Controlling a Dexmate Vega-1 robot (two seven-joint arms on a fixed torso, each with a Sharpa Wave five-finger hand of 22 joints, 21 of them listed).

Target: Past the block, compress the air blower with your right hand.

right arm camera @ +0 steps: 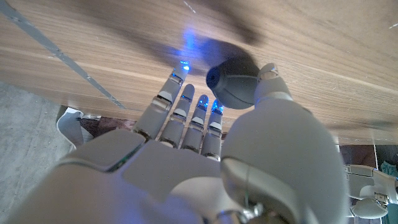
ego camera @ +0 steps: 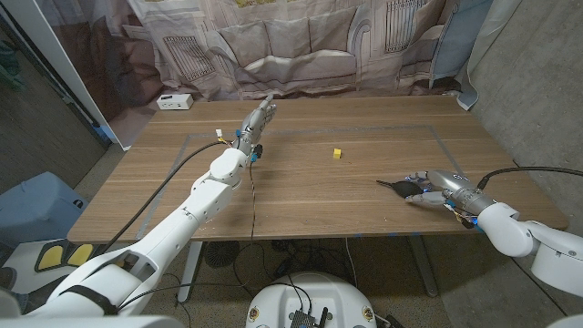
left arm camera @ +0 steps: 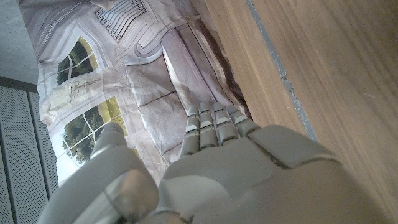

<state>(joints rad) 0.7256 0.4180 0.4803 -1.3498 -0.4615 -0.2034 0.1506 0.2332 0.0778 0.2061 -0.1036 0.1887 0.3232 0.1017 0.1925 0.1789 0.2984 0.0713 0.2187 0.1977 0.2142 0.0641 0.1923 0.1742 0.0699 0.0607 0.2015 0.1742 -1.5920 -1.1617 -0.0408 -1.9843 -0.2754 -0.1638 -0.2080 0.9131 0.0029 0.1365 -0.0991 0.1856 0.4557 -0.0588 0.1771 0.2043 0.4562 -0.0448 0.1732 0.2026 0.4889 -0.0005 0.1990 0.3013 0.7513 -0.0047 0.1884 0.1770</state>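
Observation:
A black air blower (ego camera: 399, 189) lies on the wooden table (ego camera: 310, 196) at the near right, nozzle pointing left. My right hand (ego camera: 435, 188) sits at its bulb (right arm camera: 231, 81); the thumb (right arm camera: 268, 78) touches the bulb and the fingers (right arm camera: 186, 106) reach out straight beside it, not wrapped around it. A small yellow block (ego camera: 337, 153) sits near the table's middle, left of and beyond the blower. My left hand (ego camera: 259, 116) is raised over the far left-middle of the table, its fingers (left arm camera: 214, 124) straight and together, holding nothing.
A white box (ego camera: 175, 101) stands at the table's far left corner. Grey tape lines (ego camera: 383, 129) frame the work area. A printed curtain (ego camera: 301, 46) hangs behind the table. A black cable (ego camera: 252, 196) hangs from my left wrist.

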